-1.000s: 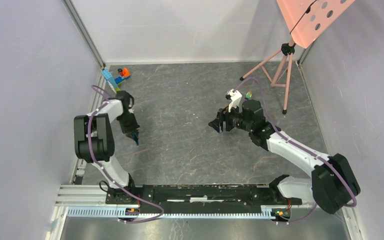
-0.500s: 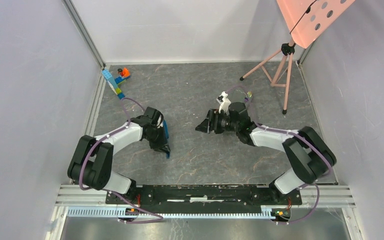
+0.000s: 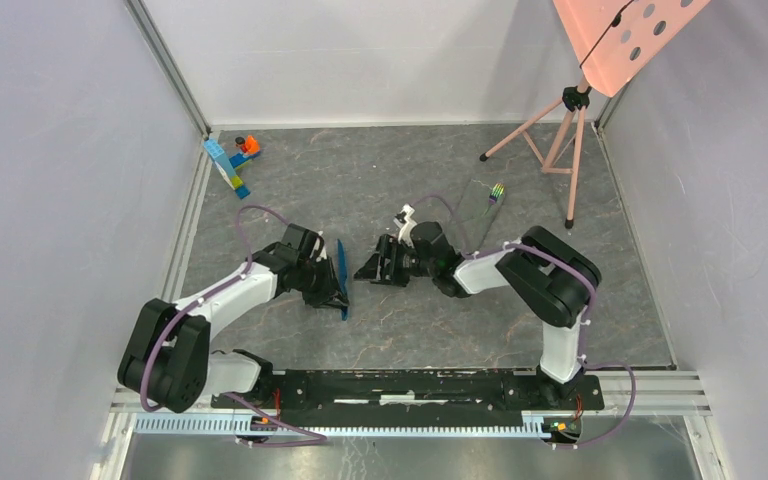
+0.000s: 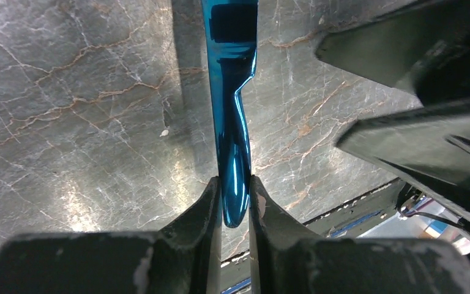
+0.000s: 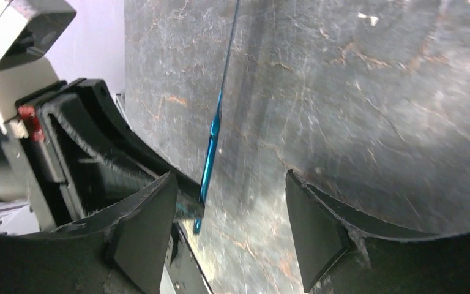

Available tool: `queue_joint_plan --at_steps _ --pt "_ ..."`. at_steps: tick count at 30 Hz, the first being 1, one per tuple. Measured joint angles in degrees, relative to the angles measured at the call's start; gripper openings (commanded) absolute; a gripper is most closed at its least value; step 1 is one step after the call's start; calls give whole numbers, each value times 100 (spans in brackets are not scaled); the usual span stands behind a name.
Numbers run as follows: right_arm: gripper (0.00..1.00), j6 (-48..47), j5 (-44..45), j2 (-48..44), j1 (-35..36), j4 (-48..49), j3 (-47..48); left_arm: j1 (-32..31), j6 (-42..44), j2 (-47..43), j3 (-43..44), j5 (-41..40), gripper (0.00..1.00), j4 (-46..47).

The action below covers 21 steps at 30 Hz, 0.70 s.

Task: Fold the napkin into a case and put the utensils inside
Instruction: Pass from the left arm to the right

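Note:
My left gripper [image 3: 339, 297] is shut on the slim blue knife [image 3: 341, 272] and holds it on edge just above the grey marble table. In the left wrist view the fingertips [image 4: 210, 199] pinch the knife [image 4: 232, 92] near one end. My right gripper [image 3: 370, 264] is open and empty, right beside the knife. Its wrist view shows the jaws wide apart [image 5: 231, 226], with the knife [image 5: 211, 147] edge-on ahead. The fork, with its rainbow-green head [image 3: 497, 191], lies at the back right. The napkin lies under the fork.
Blue and orange toy blocks [image 3: 230, 160] sit in the back left corner. A pink tripod [image 3: 560, 130] carrying a pink perforated board [image 3: 625, 30] stands at the back right. Grey walls close in both sides, and a metal rail [image 3: 410, 385] runs along the near edge.
My left arm has swung from the left side toward the centre with the knife in it. My right arm has moved left and lower, up to the knife.

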Motion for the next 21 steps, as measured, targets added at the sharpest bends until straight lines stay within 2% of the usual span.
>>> queue_joint_plan --at_steps 6,8,11,14,16,18,21 --pt "54 398 175 758 293 308 590 -26 -2 -39 -74 105 2 85" --pt "51 487 225 962 350 424 750 -33 -2 -61 -85 146 2 83" --pt "35 575 258 1200 402 468 999 -39 0 -131 -90 190 2 83" --pt "12 649 299 1364 413 595 1180 -57 0 -227 -92 203 3 81" --pt "1 750 299 1410 413 756 1193 -59 0 -278 -92 199 17 76" --pt "1 815 247 1412 413 970 1185 -59 0 -308 -92 197 39 48" --pt "1 861 105 1373 396 1447 997 -59 -35 -586 -92 262 58 -55"
